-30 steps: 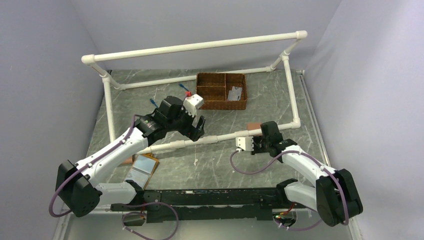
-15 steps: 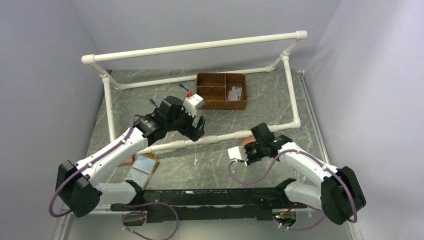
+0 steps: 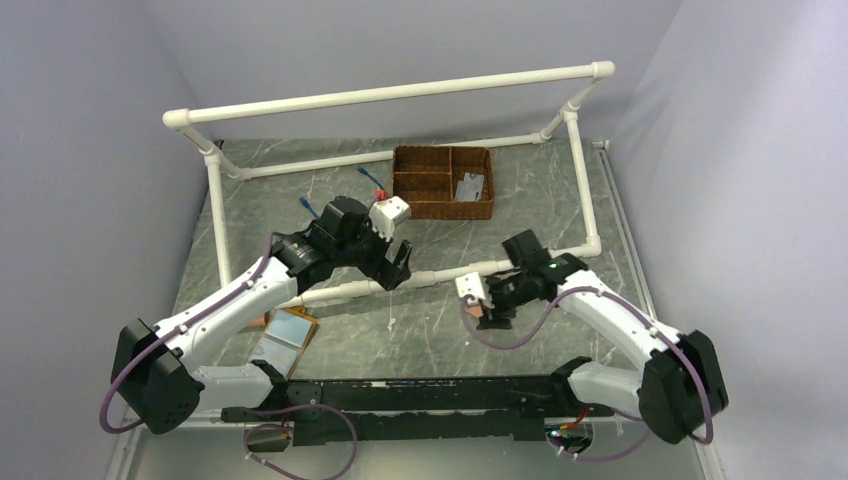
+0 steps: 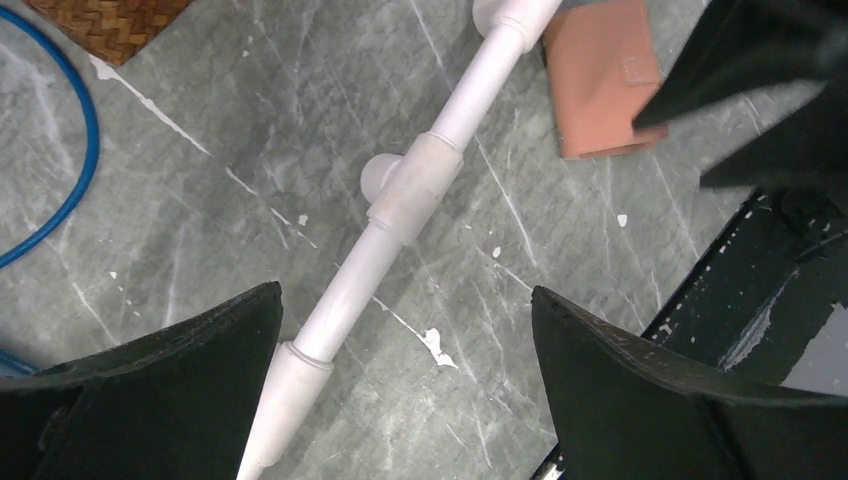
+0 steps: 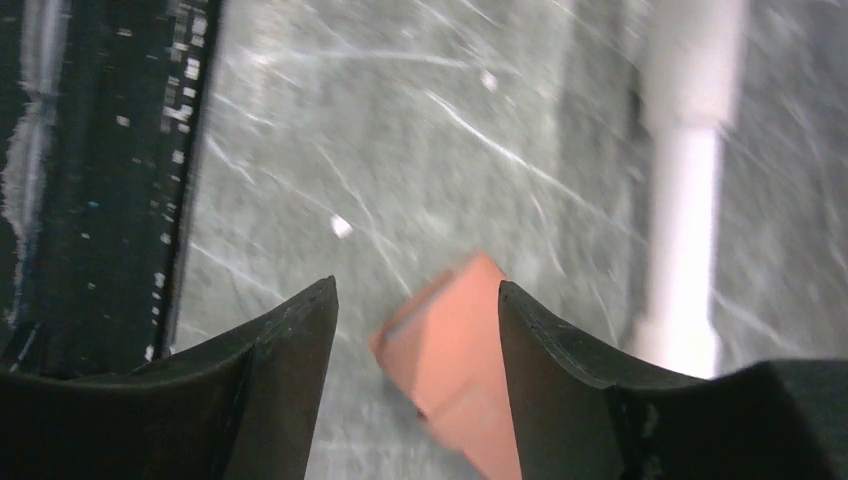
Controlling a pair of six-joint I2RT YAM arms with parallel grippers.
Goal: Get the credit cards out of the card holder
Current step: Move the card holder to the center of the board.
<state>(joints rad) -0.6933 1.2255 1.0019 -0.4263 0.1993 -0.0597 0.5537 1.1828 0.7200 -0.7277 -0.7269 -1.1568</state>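
Note:
The card holder (image 5: 455, 370), a closed reddish-brown leather wallet, lies blurred between my right gripper's (image 5: 417, 285) parted fingers, with a clear gap on its left side. From above, the card holder (image 3: 488, 313) shows just under the right gripper (image 3: 478, 303), on the near side of the white pipe. The left wrist view has the card holder (image 4: 600, 85) at the upper right. My left gripper (image 4: 405, 295) hangs wide open over the pipe, empty, to the left of the holder (image 3: 395, 265). The credit cards are hidden.
A white pipe frame (image 3: 440, 275) crosses the table between the arms and rises at the back. A wicker basket (image 3: 442, 182) holding a grey flat item stands behind it. Blue cables (image 4: 70, 130) lie at the left. An orange-rimmed glossy panel (image 3: 285, 338) sits near left, and a black rail (image 3: 400, 395) runs along the near edge.
My right arm carried the card holder from the pipe toward the near middle of the table, then its jaws opened. The left arm has barely shifted.

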